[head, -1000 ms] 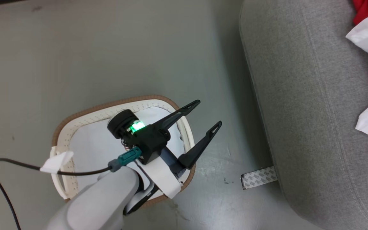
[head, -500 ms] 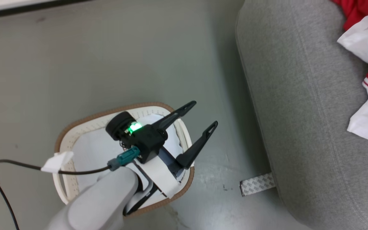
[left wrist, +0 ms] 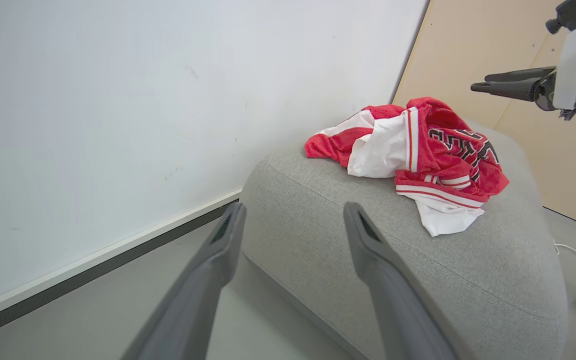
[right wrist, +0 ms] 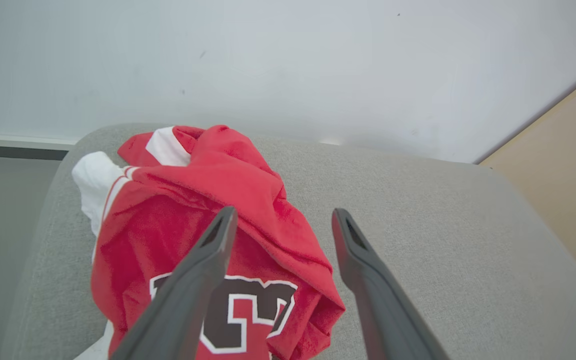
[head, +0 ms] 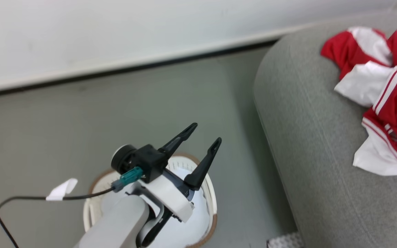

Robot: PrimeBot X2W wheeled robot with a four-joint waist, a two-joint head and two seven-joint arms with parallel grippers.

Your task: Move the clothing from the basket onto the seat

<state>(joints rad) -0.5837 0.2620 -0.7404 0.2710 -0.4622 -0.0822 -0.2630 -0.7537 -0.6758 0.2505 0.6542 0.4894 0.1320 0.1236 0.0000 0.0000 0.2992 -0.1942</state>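
The clothing (head: pixel 388 103) lies in a red and white heap on the grey seat (head: pixel 305 144), near its far end. My right gripper (right wrist: pixel 283 216) hovers open well back from that heap (right wrist: pixel 208 200) and higher than it, with nothing between its fingers; the left wrist view shows it side-on (left wrist: pixel 508 82) above the seat (left wrist: pixel 418 260). My left gripper (head: pixel 206 132) stands open and empty over the basket (head: pixel 213 196) on the floor, left of the seat. A pale pad (head: pixel 191 224) shows inside the basket. In the left wrist view, my left gripper (left wrist: pixel 294 212) points toward the clothing (left wrist: pixel 418 150).
A white wall (head: pixel 115 34) with a dark baseboard runs behind the grey floor (head: pixel 81 120). A tan panel (left wrist: pixel 518 50) stands beyond the seat. A black cable with a white tag (head: pixel 60 189) trails from my left arm. A patterned strip (head: pixel 284 241) lies at the seat's foot.
The head camera has tilted up, so the wall and more of the seat and the clothing now show. My left gripper stays open above the basket.
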